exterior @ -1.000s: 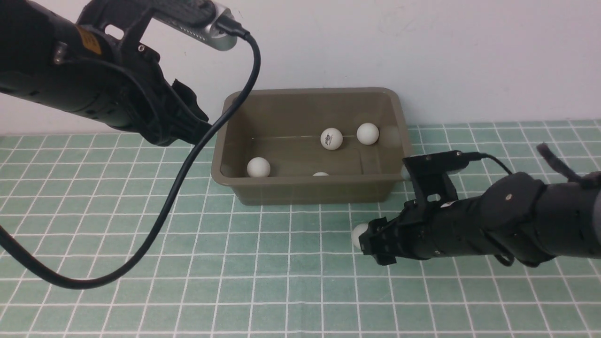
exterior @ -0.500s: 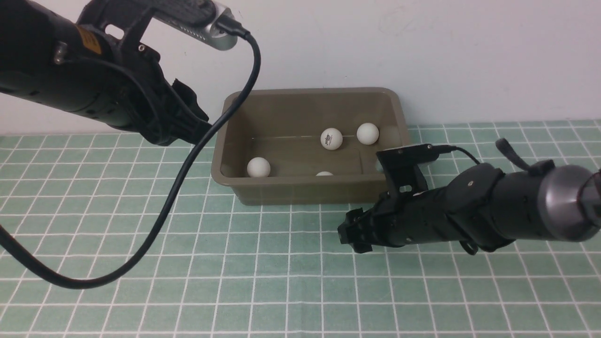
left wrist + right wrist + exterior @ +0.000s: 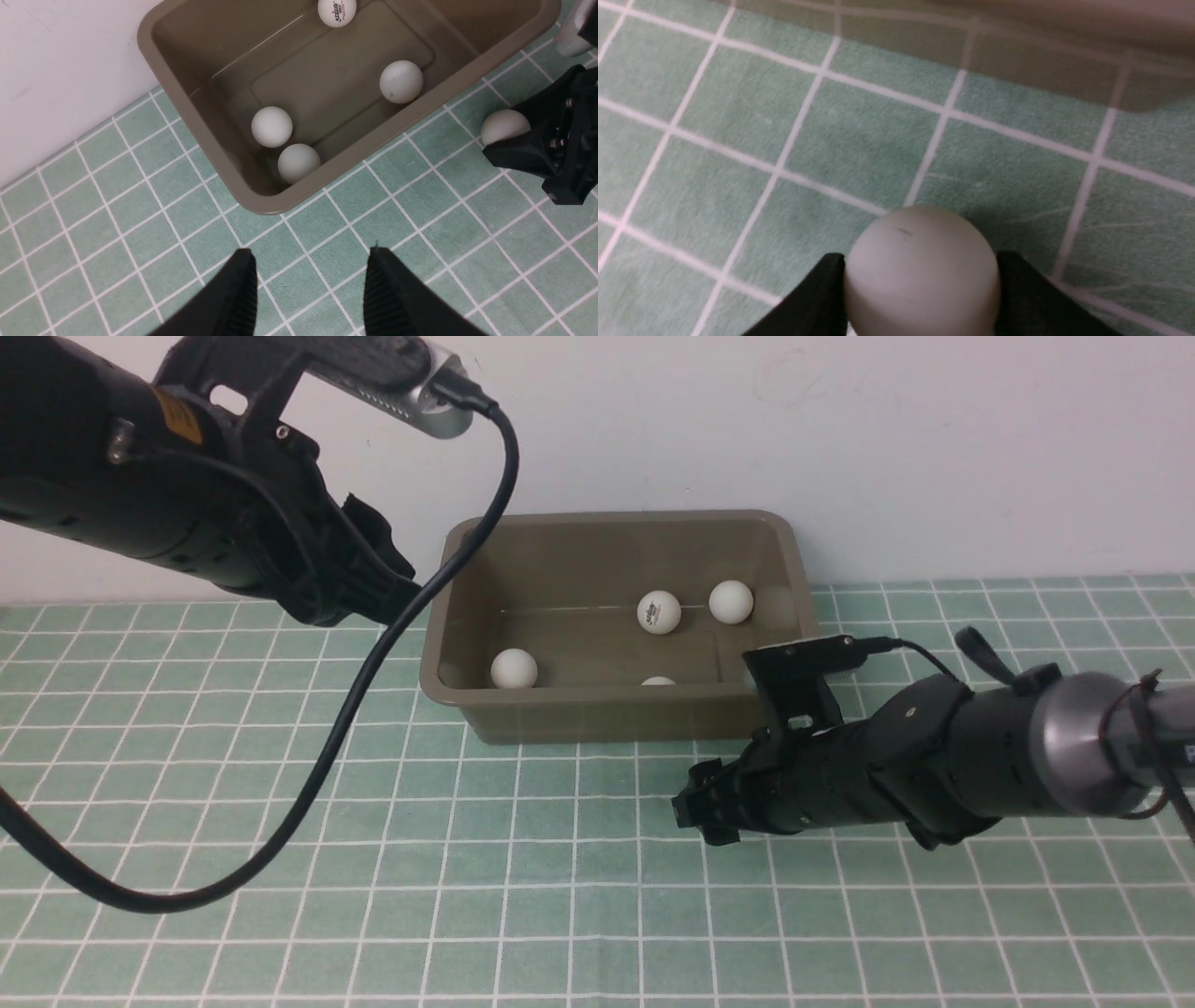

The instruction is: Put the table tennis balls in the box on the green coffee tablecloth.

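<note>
The table tennis balls [image 3: 659, 612] are seen as matte plastic, the box [image 3: 607, 714] as smooth, faintly glossy plastic, the tablecloth [image 3: 560, 915] as woven cloth.

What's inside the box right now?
Five table tennis balls. The front view shows three fully and one peeking over the box's near wall; the fifth, hidden behind that wall, shows only from the left wrist.

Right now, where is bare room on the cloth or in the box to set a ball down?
Bare tablecloth spans the near side, between the cable and the right end effector. The box floor's centre is free among four balls. Crowded: beside the box's right wall, where that arm lies.
</note>
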Tool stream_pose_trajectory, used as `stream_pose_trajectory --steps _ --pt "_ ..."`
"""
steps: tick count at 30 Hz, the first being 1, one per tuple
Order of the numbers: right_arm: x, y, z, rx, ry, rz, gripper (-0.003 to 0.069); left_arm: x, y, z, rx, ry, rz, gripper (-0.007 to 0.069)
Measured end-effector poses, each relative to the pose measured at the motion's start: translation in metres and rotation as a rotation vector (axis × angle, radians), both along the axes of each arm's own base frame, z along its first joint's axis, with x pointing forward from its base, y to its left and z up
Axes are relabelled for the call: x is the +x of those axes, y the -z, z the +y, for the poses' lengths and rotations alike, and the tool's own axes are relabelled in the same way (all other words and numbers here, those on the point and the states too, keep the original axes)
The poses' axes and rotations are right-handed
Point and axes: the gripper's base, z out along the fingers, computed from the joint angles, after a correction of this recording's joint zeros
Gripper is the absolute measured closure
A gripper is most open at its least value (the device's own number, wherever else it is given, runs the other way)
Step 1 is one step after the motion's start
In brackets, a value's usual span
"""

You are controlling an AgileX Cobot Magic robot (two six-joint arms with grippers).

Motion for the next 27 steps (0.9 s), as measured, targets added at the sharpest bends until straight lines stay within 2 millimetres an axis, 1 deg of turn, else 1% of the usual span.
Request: stream_pose_trajectory --steps 5,7,10,12,15,16,21,25,27 --pt "-0.005 -0.002 0.003 -0.003 -0.081 0.023 0.0296 0.0 0.0 0.0 0.0 0.0 0.001 0.0336" --pt "-0.012 -0.008 0.006 0.004 -0.158 0.051 0.0296 0.0 0.0 0.0 0.001 0.0 0.002 0.0336" --pt "-0.019 -0.019 0.006 0.009 -0.199 0.049 0.0296 0.0 0.0 0.0 0.001 0.0 0.002 0.0336" --pt "-0.024 -0.032 0.004 0.011 -0.22 0.027 0.0296 0.0 0.0 0.0 0.001 0.0 0.002 0.0336" --pt "-0.029 -0.045 0.002 0.014 -0.24 0.007 0.0296 0.0 0.0 0.0 0.005 0.004 0.001 0.0336" --pt "-0.033 -0.056 0.001 0.023 -0.254 -0.011 0.0296 0.0 0.0 0.0 0.006 0.006 0.001 0.0336" --pt "-0.045 -0.095 -0.004 0.052 -0.294 -0.087 0.0296 0.0 0.0 0.0 0.01 0.01 -0.001 0.0336" --pt "-0.048 -0.116 -0.008 0.06 -0.286 -0.168 0.0296 0.0 0.0 0.0 0.01 0.011 -0.002 0.0336" --pt "-0.045 -0.125 -0.011 0.052 -0.257 -0.24 0.0296 0.0 0.0 0.0 0.01 0.011 -0.002 0.0336"
